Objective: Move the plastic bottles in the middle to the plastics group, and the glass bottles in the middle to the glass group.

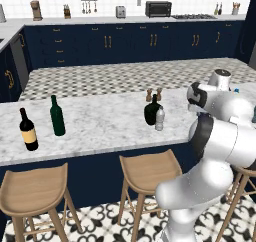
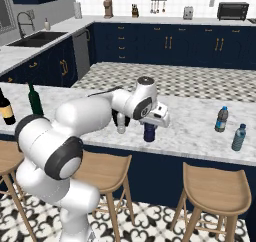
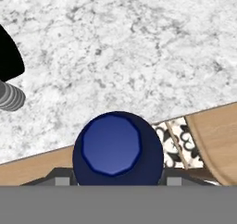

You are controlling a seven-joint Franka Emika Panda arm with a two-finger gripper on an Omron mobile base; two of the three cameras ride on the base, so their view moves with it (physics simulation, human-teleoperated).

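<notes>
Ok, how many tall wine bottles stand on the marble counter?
2, at the counter's left end: a plain dark green wine bottle and, left of it, a black tan-labelled one. None seem hidden.

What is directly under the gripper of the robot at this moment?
The dark navy bottle stands upright under the gripper, its blue cap facing the hand camera, on the marble counter. The bottle's body and its base are covered by its own top.

Navy bottle (image 3: 118,149) upright – near counter edge, beside squat dark bottle (image 1: 151,112).
</notes>
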